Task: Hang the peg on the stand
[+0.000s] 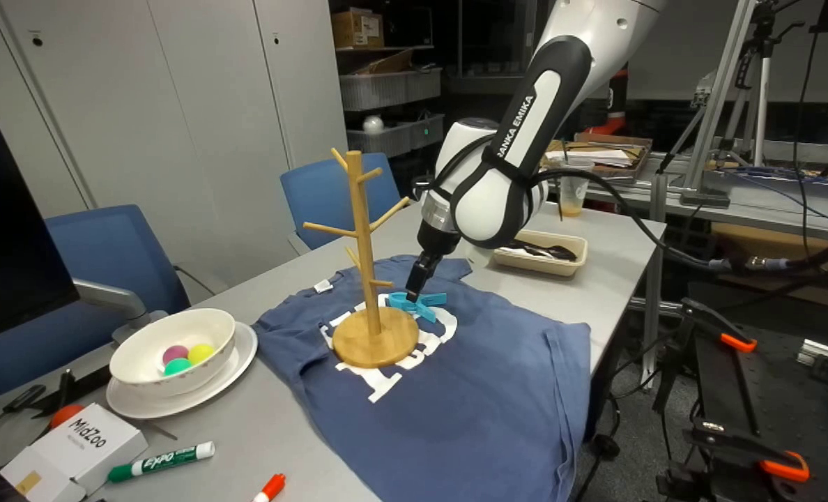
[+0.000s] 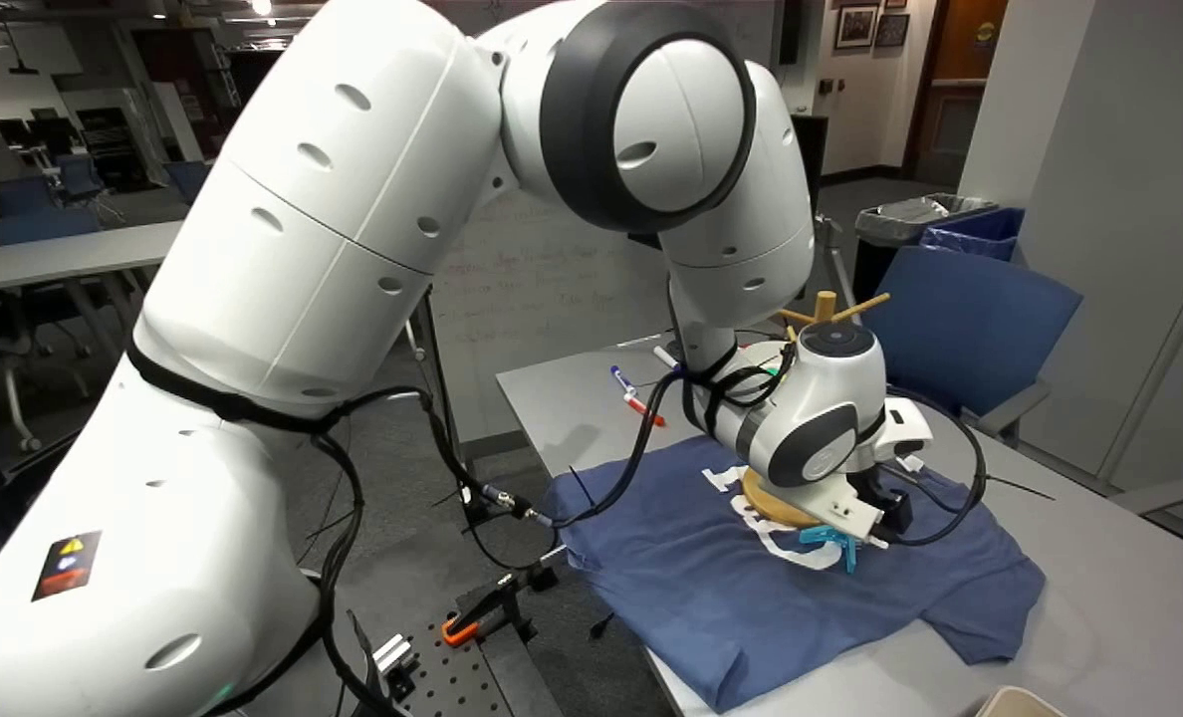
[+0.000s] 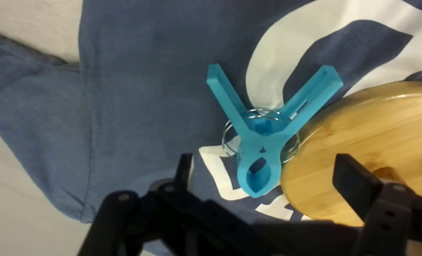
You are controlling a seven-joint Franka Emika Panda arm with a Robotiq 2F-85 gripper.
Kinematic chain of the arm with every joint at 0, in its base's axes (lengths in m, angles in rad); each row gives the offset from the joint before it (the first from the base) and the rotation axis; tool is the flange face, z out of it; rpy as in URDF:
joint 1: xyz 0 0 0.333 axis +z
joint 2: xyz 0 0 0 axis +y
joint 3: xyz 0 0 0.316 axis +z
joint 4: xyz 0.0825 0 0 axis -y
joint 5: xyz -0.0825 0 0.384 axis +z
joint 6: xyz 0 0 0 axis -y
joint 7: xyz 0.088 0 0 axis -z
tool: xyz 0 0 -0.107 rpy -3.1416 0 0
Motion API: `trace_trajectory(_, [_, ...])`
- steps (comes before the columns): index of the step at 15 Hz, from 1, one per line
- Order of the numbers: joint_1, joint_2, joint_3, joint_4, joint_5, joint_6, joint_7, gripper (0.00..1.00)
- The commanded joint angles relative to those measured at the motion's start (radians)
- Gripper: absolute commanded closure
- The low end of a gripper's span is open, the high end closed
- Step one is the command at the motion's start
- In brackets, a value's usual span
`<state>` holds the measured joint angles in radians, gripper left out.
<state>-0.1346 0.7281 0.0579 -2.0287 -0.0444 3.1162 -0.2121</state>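
In the wrist view, jaws spread wide and gripping nothing. Between them in the picture, with a clear gap to each side, the peg [image 3: 260, 140]: nose toward the jaws, two handles splayed away in a V, a wire spring looped round the middle. Flat underneath, a blue T-shirt [image 3: 154, 99] with white lettering. Just beside the peg, the round base of the stand [image 3: 367, 135], overlapped from this angle by the spring and by one of the jaws; contact with either impossible to judge.

In an exterior view, jaws edge-on, slanting down to the peg [image 1: 428, 301], the gap between them hidden. Peg on the T-shirt, close behind the base of the upright stand [image 1: 366, 265]; beneath it all, a grey table [image 1: 553, 296].

In an exterior view, jaws largely concealed by the robot wrist [image 2: 816, 438], opening too hidden to read. Peg [image 2: 830, 538] on the T-shirt, low beside the jaws in the picture and near the edge of the base, with most of the stand [image 2: 771, 506] behind that wrist.
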Motion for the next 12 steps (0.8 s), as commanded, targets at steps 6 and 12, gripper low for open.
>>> trace_trajectory(6, [0.068,0.079,-0.073,0.053,-0.029,0.044,0.037,0.00])
trace_trajectory(12, [0.099,0.114,-0.106,0.084,-0.026,0.040,0.052,0.00])
